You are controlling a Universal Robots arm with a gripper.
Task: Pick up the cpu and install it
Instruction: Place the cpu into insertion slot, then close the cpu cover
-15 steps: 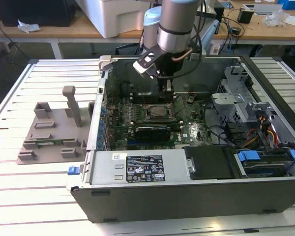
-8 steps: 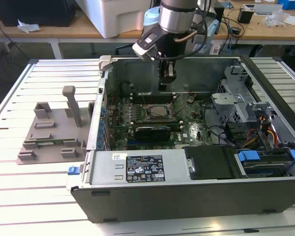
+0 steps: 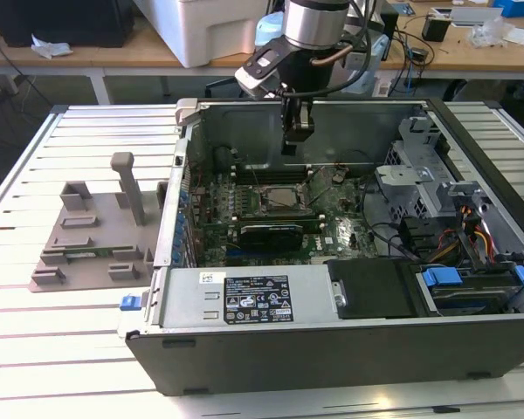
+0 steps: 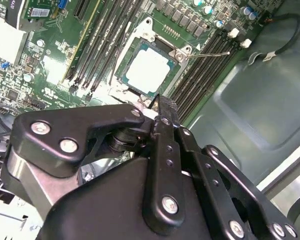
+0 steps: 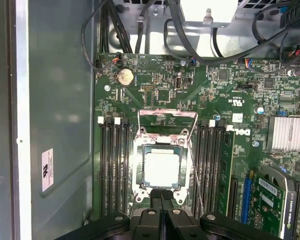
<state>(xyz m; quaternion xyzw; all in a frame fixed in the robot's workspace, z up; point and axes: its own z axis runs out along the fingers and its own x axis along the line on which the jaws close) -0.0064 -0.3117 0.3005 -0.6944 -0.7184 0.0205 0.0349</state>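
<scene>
The black two-fingered gripper (image 3: 297, 140) on the silver and grey arm is hanging inside the open dark metal computer case (image 3: 332, 349), above the green motherboard (image 3: 354, 234). Its fingers (image 4: 165, 150) are pressing flat against each other with nothing between them, as both wrist views show.

The cpu (image 3: 282, 197), a small flat square chip with a silvery metal top, is lying level in the black-framed square socket (image 5: 138, 159) near the middle of the board. In the first wrist view the cpu (image 5: 161, 169) is sitting squarely within the frame, and the thin metal retention bracket (image 5: 167, 114) is standing lifted off it on the socket's far side. In the second wrist view the fingertips are pointing at the near edge of the cpu (image 4: 147, 70); in the exterior view the gripper is hovering clear above it, not touching.

The case is lying on its side on a white slatted table (image 3: 52, 349). On the exterior view's left, just beside the case, a grey plastic tray with upright posts (image 3: 79, 253) is resting on the table.
</scene>
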